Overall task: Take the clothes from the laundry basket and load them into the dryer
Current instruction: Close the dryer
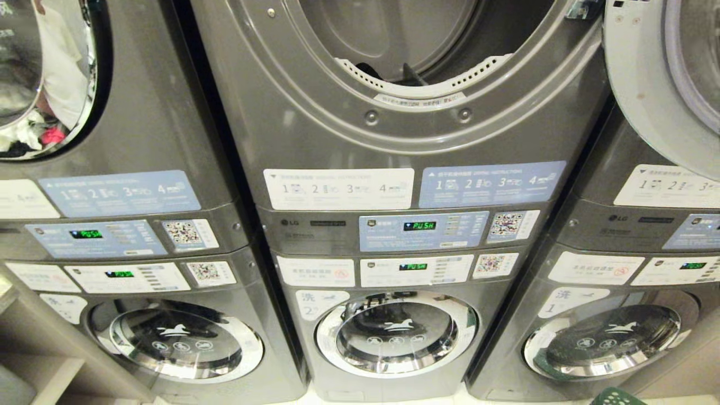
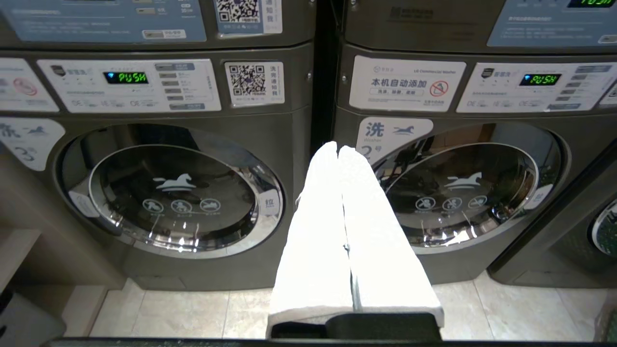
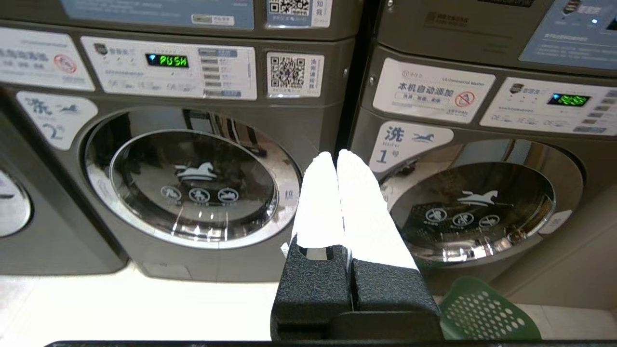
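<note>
Presently we find both tools idle. Right gripper [image 3: 336, 156]: fingers pressed together, nothing between them, aimed at the seam between two lower washers. Left gripper [image 2: 337, 147]: likewise pressed together and empty, pointing at the gap beside the washer door [image 2: 465, 188] marked 2.

Moving outward: laundry basket [image 3: 482, 313] sits on the floor by the bottom edge of the stack marked 1, to the right of and below the right gripper; only a green perforated wall shows, also at the head view's lower right corner [image 1: 616, 397]. Clothes not visible, so basket contents can't be confirmed.

Dryer [image 1: 405, 50] stands above in the middle stack, mouth exposed; its door [image 1: 664, 79] appears swung to the right.

Our judgement, re. doing the step well: spread the right fingers before descending, enter the basket from above, clear of its rim, pinch a fold deep enough that fabric won't trail, then lift well above the dryer's lower lip before pushing in.
</note>
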